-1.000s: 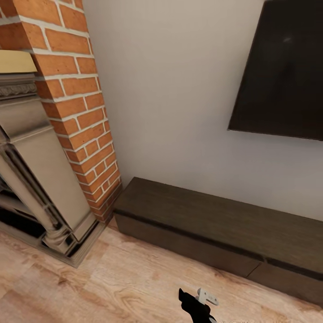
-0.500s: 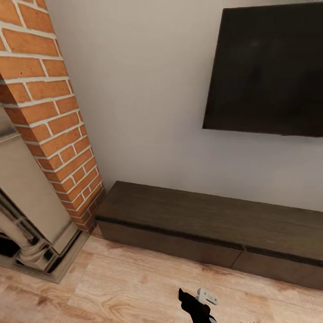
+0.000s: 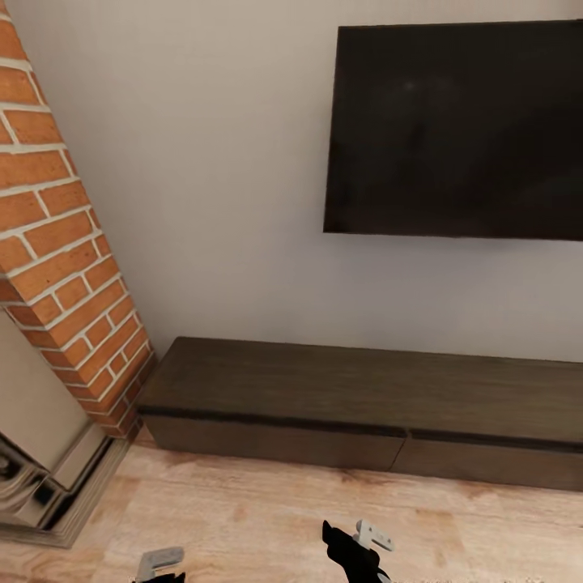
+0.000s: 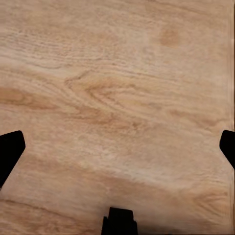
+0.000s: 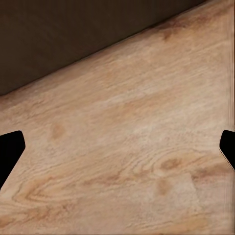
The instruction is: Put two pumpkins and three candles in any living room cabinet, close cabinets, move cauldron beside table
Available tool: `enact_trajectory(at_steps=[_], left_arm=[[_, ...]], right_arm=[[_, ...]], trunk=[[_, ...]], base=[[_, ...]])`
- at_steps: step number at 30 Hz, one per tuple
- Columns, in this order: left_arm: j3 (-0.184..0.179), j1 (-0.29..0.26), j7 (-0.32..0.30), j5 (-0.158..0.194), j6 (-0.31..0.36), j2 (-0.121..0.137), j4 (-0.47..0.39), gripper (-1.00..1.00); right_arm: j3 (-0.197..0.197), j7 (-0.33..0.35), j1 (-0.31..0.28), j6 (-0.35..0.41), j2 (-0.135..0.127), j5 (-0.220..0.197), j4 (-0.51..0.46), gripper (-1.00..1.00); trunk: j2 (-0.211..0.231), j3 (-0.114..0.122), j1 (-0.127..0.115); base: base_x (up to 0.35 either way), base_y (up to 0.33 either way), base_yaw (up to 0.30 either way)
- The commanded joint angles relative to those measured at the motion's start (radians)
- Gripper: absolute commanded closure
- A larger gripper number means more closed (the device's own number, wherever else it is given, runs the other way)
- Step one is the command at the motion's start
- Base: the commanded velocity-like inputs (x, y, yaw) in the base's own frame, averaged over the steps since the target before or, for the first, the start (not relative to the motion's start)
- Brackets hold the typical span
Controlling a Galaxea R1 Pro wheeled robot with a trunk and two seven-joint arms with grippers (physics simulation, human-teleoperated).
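The cabinet (image 3: 364,401), a long low dark-brown unit, runs along the wall with both drawer fronts flush and shut. In the head view my right gripper (image 3: 358,546) hovers over the wooden floor just in front of it. The right wrist view has that gripper (image 5: 117,152) with its fingertips (image 5: 10,149) wide apart, open and empty, above the floor by the cabinet's dark front (image 5: 73,34). My left gripper (image 4: 117,152) is open and empty too, over bare floor, and its tip (image 3: 159,560) peeks in at the head view's lower edge. The pumpkins, candles and cauldron are out of view.
A black TV (image 3: 457,129) hangs on the pale wall above the cabinet. A red brick chimney (image 3: 57,267) and the grey-beige fireplace surround (image 3: 36,453) stand at the left. Light wooden floor (image 3: 259,518) spreads in front of the cabinet.
The head camera has swung right, so the fireplace and bricks slid toward the left edge and more of the TV and cabinet came into view. The left gripper's tip now shows at the bottom.
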Motion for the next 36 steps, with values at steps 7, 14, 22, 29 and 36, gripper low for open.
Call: enact_trajectory(at_steps=[7,14,22,29,36], left_arm=[[-0.016,-0.002,0.002,0.002,-0.141,-0.008,-0.007,-1.00],[-0.033,0.022,0.027,-0.022,-0.184,-0.032,0.016,-1.00],[-0.033,0.067,0.072,-0.018,-0.219,-0.044,0.026,-1.00],[-0.037,0.100,0.112,-0.028,-0.217,-0.047,0.025,-1.00],[-0.036,0.101,0.117,-0.025,-0.195,-0.030,0.014,-1.00]], right_arm=[[0.009,-0.005,-0.001,-0.005,0.001,-0.007,-0.002,-1.00],[0.032,-0.028,0.022,0.017,0.005,0.009,0.021,-1.00],[0.045,-0.026,0.025,0.017,0.007,0.016,0.066,-1.00],[0.044,-0.023,0.025,0.011,0.005,0.017,0.105,-1.00],[0.036,0.002,0.024,0.013,0.003,0.013,0.144,-1.00]], trunk=[[0.000,0.002,0.000],[0.000,0.002,0.000],[0.000,0.002,0.000],[0.000,0.002,0.000],[0.000,0.002,0.000]], base=[[0.000,0.000,-0.173],[0.000,0.000,-0.009],[0.000,0.000,0.000],[0.107,0.066,0.000],[0.019,0.013,0.000]])
